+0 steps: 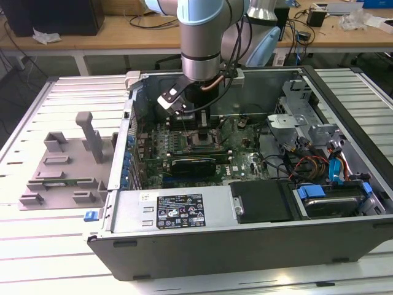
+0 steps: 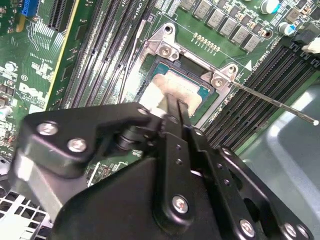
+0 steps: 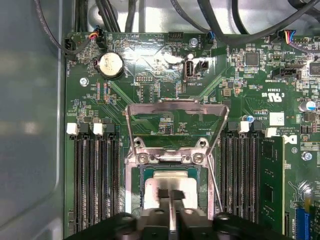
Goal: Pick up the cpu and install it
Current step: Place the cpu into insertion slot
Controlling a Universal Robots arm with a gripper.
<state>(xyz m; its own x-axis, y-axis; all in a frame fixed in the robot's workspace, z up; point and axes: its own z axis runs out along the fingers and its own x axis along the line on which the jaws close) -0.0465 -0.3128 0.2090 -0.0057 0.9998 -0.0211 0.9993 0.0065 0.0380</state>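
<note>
Beyond the slatted white table (image 1: 43, 246), wooden desks (image 1: 123, 34); hand (image 3: 170, 194) at cpu (image 3: 191, 185).

A: Cpu (image 3: 187, 184) (image 2: 175, 86), appearance?
B: Pale silver square top, recorded in both wrist views.
A: Pose, place?
B: Laid flat inside the socket (image 3: 132, 192), edges parallel to its frame; one part is hidden.
</note>
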